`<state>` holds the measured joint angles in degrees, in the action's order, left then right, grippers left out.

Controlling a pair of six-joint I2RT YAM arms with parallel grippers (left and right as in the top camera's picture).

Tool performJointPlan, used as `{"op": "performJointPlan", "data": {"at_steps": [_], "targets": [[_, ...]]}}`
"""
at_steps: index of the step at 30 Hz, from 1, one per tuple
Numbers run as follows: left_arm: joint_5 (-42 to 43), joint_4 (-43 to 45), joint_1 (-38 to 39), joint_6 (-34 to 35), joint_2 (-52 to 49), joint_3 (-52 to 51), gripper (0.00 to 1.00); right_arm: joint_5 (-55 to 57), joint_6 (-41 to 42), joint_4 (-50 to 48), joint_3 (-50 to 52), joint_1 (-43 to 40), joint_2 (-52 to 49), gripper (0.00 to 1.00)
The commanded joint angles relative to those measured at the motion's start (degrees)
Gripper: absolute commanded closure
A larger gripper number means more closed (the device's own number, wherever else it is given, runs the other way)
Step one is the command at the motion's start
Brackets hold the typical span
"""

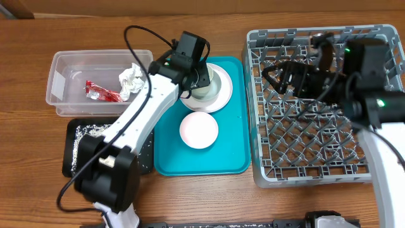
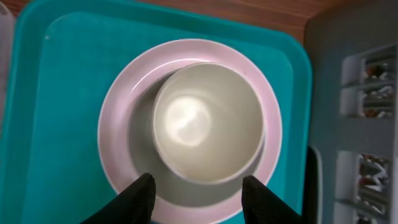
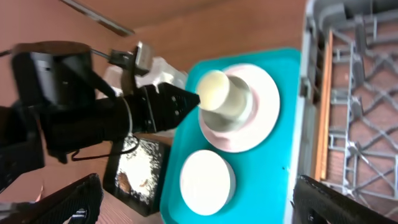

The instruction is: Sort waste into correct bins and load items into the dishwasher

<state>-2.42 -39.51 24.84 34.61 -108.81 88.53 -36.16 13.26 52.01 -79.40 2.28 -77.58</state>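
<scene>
A white cup [image 1: 206,83] [image 2: 208,121] stands on a round plate [image 1: 223,100] [image 2: 121,134] at the far end of the teal tray [image 1: 231,149]. My left gripper [image 1: 203,76] [image 2: 199,185] hovers at the cup's rim, its fingers [image 2: 142,196] apart with nothing between them. A white bowl [image 1: 199,130] [image 3: 207,182] lies nearer on the tray. The clear tub [image 1: 60,82] holds the napkin [image 1: 131,77] and red sachet [image 1: 101,93]. Rice scraps [image 1: 85,132] lie in the black tray [image 1: 73,158]. My right gripper [image 1: 278,76] [image 3: 199,208] hangs wide open above the grey rack [image 1: 256,120].
The rack [image 3: 360,93] fills the right side of the table, its wall close against the teal tray's right edge [image 2: 301,74]. The black tray [image 3: 118,186] sits against the teal tray's left side. Bare wood runs along the front.
</scene>
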Motion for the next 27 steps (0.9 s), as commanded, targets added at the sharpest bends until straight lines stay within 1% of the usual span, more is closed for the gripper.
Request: {"op": "performJointPlan", "data": {"at_steps": [1, 6, 14, 19, 21, 23, 27], "targets": [[-1.2, 1.6, -0.8, 0.6, -2.8, 1.0, 0.53, 1.4, -1.4, -0.2, -1.2, -0.1, -2.6, 0.00], [-1.0, 2.6, -2.5, 3.1, -4.8, 1.0, 0.55, 6.3, -1.7, -0.2, -1.2, -0.1, -5.4, 0.00], [-0.7, 4.2, -4.3, 3.1, -5.2, 1.0, 0.56, 9.2, -1.7, -0.2, -1.2, -0.1, -6.6, 0.00], [-0.5, 4.2, -4.2, 3.1, -5.2, 1.0, 0.67, 10.3, -1.7, -0.2, -1.2, -0.1, -6.6, 0.00], [-0.4, 4.0, -4.1, 3.1, -5.2, 0.9, 0.74, 10.7, -1.7, -0.2, -1.2, -0.1, -6.6, 0.00], [-0.5, 3.7, -4.0, 3.1, -5.3, 0.9, 0.76, 10.7, -1.7, -0.2, -1.2, -0.1, -6.6, 0.00], [-0.5, 3.5, -4.0, 3.1, -5.3, 0.6, 0.75, 10.7, -1.7, -0.1, -1.2, -0.1, -6.6, 0.00]]}}
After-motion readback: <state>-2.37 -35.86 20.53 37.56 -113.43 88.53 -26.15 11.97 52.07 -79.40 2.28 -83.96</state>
